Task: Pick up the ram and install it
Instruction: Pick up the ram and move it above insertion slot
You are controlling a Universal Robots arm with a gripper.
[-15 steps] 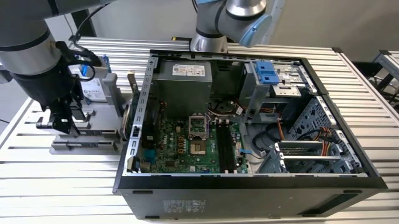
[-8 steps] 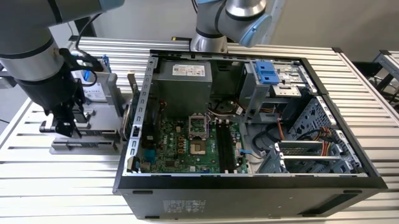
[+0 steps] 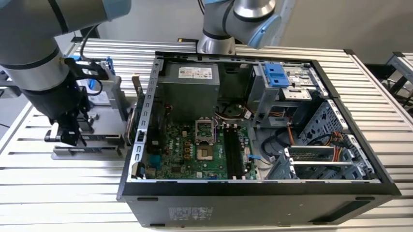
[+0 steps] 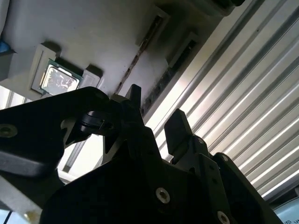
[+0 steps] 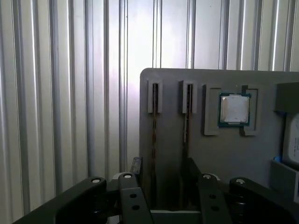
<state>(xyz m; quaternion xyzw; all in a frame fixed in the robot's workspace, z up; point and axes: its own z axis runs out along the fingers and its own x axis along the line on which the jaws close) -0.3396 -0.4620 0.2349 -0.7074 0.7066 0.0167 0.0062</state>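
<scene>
The tool hangs over a grey holder that lies on the ribbed metal bench, at the exterior view's left of the open computer case. Its jaws stand wide apart and hold nothing.

In the first wrist view the ram stands on edge in a narrow slot of the holder, near the holder's edge. A second thin dark stick stands in the slot just beside it. Only the first slot lies between the two black fingers. Whether the fingers touch the holder cannot be told.

A small square silver processor chip sits in its own recess of the holder, beyond the second slot.

Inside the case the green motherboard lies flat, with long black memory slots running beside the processor socket. The grey power supply bears a white label, and the case front carries a pale one. The print on both cannot be made out.
</scene>
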